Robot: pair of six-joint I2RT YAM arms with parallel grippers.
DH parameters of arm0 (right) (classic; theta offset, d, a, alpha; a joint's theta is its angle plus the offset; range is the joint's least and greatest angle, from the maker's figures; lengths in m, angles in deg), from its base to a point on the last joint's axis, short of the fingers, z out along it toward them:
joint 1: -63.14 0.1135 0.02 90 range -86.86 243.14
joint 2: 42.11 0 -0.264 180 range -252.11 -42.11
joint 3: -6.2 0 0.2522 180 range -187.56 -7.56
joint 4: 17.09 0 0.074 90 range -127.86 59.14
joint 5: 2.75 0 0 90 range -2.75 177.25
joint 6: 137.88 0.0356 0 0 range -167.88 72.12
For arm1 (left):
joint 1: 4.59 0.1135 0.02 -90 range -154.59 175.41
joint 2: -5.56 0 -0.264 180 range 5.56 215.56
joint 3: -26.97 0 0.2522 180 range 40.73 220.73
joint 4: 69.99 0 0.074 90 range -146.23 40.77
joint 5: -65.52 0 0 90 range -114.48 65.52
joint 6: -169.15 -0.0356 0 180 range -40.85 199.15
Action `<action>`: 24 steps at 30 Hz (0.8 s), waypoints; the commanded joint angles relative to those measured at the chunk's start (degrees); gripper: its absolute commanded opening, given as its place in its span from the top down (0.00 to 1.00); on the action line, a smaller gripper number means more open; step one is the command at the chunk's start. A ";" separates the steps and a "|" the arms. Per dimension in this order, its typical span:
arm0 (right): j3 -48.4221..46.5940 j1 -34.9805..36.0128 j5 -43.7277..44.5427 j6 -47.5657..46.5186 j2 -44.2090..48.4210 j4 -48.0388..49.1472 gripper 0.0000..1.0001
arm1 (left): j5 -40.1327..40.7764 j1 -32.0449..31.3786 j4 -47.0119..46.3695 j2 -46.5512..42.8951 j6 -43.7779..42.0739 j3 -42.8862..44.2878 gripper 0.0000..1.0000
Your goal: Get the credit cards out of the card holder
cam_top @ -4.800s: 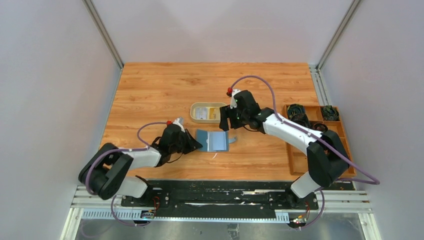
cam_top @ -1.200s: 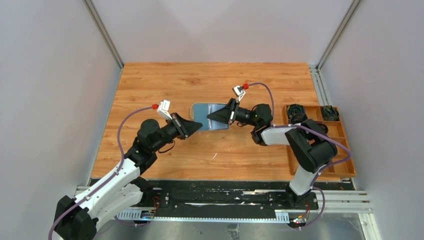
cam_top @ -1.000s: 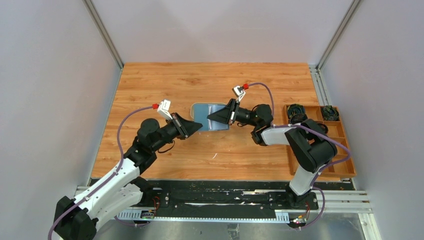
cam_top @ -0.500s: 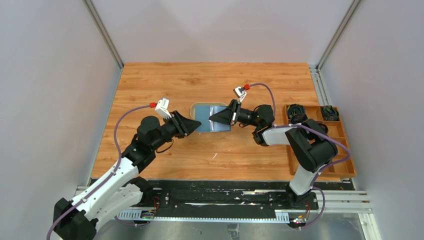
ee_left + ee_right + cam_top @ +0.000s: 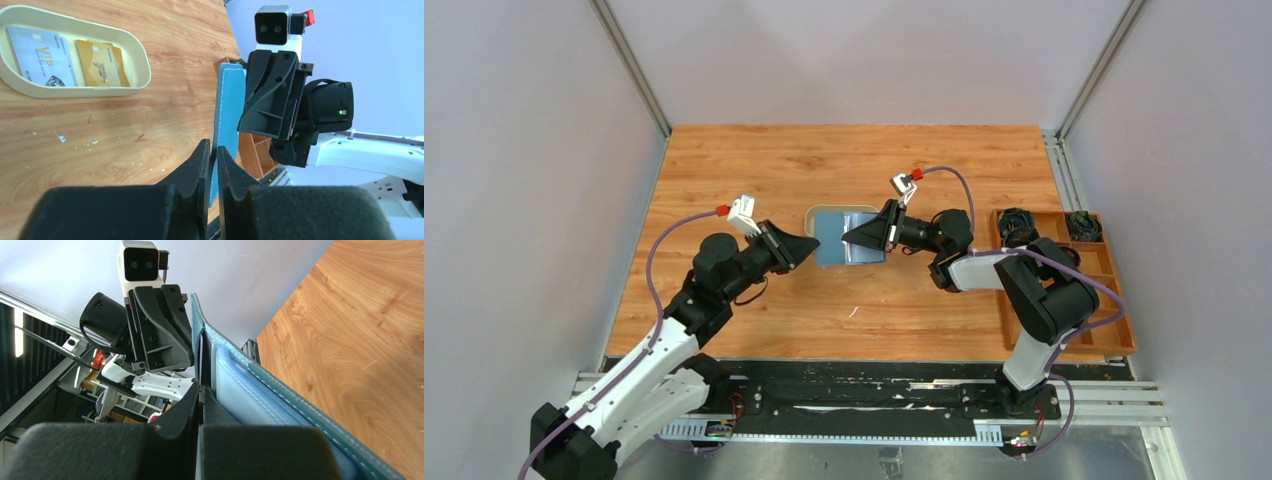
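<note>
The teal-blue card holder (image 5: 832,245) hangs spread open in the air between both grippers, above the tan oval tray (image 5: 824,209). My left gripper (image 5: 816,246) pinches its left edge; the wrist view shows the blue edge (image 5: 229,105) running between the nearly closed jaws of the left gripper (image 5: 214,150). My right gripper (image 5: 846,238) is shut on a card in the holder's pocket, with the pale-blue inner pockets (image 5: 260,390) beside the right gripper (image 5: 200,390). Other credit cards lie in the tray (image 5: 142,65): whitish ones (image 5: 42,56) and yellow ones (image 5: 100,67).
A brown compartmented wooden box (image 5: 1121,320) with dark coiled items stands at the table's right edge, partly under the right arm. Grey walls close in the left, right and far sides.
The left jaws opened briefly and closed again on the holder's edge. The left arm rose, and the holder was lifted off the table.
</note>
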 commanded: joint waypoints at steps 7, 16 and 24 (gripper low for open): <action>-0.86 -0.69 -2.00 -0.03 -0.85 2.41 1.00 | -2.22 0.42 -3.97 1.83 0.73 -0.44 1.00; -0.10 -1.52 -3.12 -1.12 -1.05 0.37 1.00 | -0.70 2.33 -0.50 -0.86 -0.78 0.08 1.00; 1.75 -3.80 -4.50 -1.66 -1.23 -0.23 1.00 | -0.92 4.22 0.71 -1.88 -1.12 -0.11 1.00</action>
